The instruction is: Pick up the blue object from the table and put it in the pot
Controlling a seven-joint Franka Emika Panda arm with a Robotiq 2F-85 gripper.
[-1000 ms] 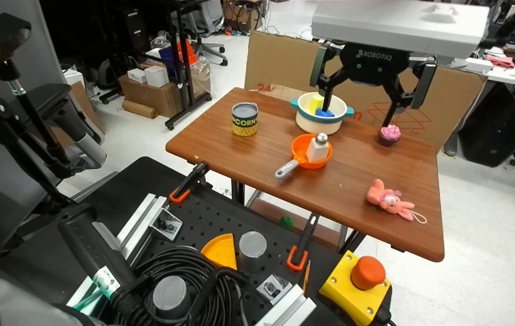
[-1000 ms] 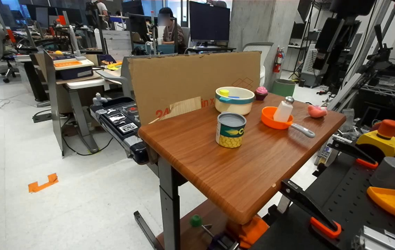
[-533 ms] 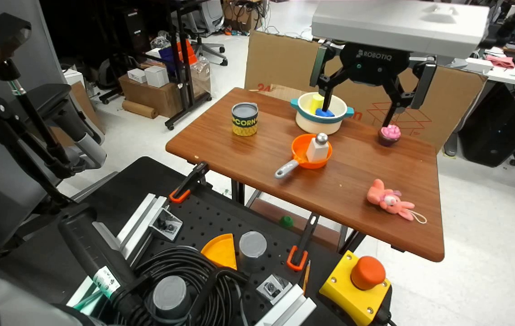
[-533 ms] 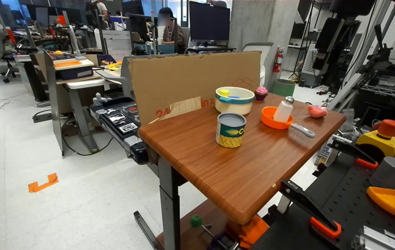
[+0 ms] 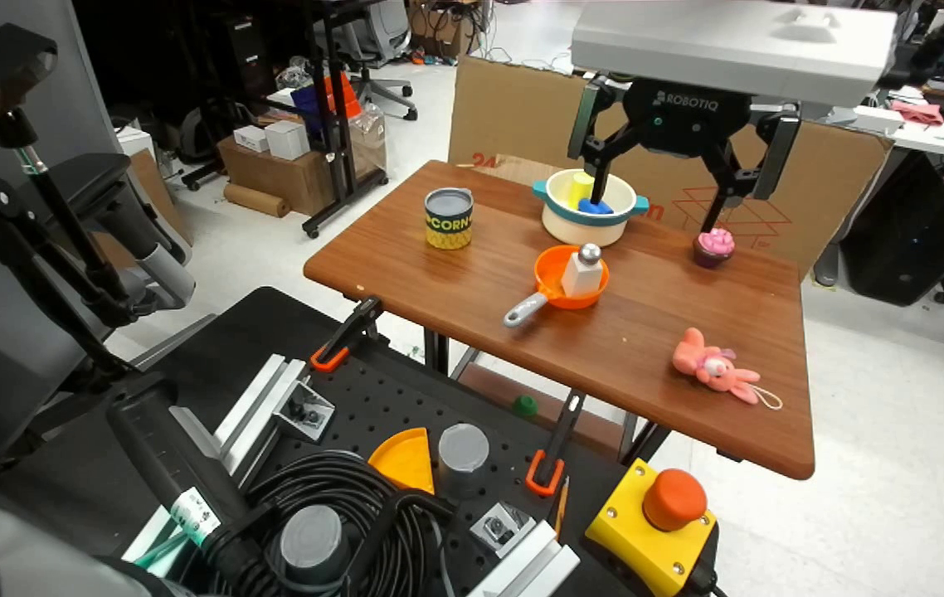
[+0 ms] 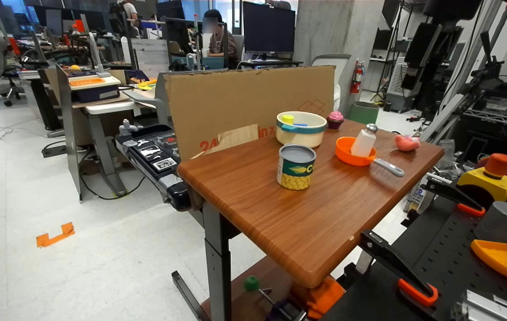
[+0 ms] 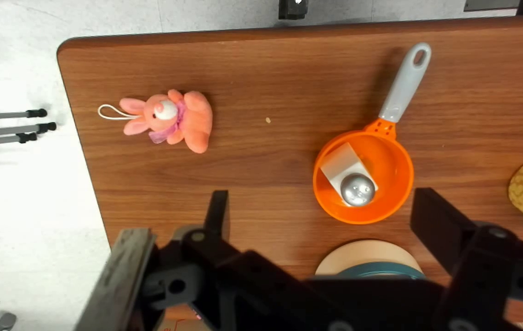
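The blue object lies inside the pot, beside a yellow piece. The pot is cream with a teal band and handles, at the back of the table. In an exterior view only a sliver of the blue object shows over the rim of the pot. In the wrist view the pot is partly hidden by my gripper, and the blue object is hidden. My gripper is open, with nothing between its fingers, high over the table. One fingertip overlaps the blue object in that exterior view; contact cannot be told.
An orange pan with a grey handle holds a white shaker. A corn can, a pink cupcake and a pink bunny toy are on the table. A cardboard panel stands behind it.
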